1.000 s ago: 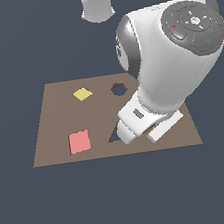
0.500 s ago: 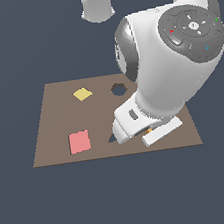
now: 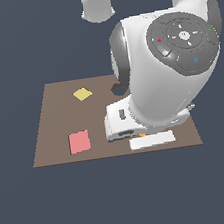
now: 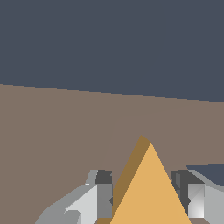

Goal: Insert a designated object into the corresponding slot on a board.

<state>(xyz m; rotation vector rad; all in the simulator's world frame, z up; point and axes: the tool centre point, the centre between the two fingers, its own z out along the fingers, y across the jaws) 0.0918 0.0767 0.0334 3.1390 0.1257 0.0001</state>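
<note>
In the wrist view the orange triangular block [image 4: 151,192] sits between my gripper's [image 4: 146,199] two grey fingers [image 4: 98,197], point forward, just above the brown board [image 4: 57,131]. The gripper is shut on it. In the exterior view the hand [image 3: 121,125] hangs low over the board's [image 3: 52,137] front middle. Only a sliver of the orange block [image 3: 141,135] shows under it. The triangular slot is hidden behind the hand and arm. A dark patch [image 4: 210,170] shows beside one finger; I cannot tell whether it is the slot.
A yellow diamond tile [image 3: 82,94] and a pink square piece [image 3: 80,141] lie on the board towards the exterior view's left. The dark hexagonal hole [image 3: 117,89] is half covered by the bulky arm [image 3: 174,70]. A grey cylinder [image 3: 97,5] stands behind the board.
The hand has moved down and towards the exterior view's left. It now covers the dark triangular slot that showed beside it before. The block stays in the grip.
</note>
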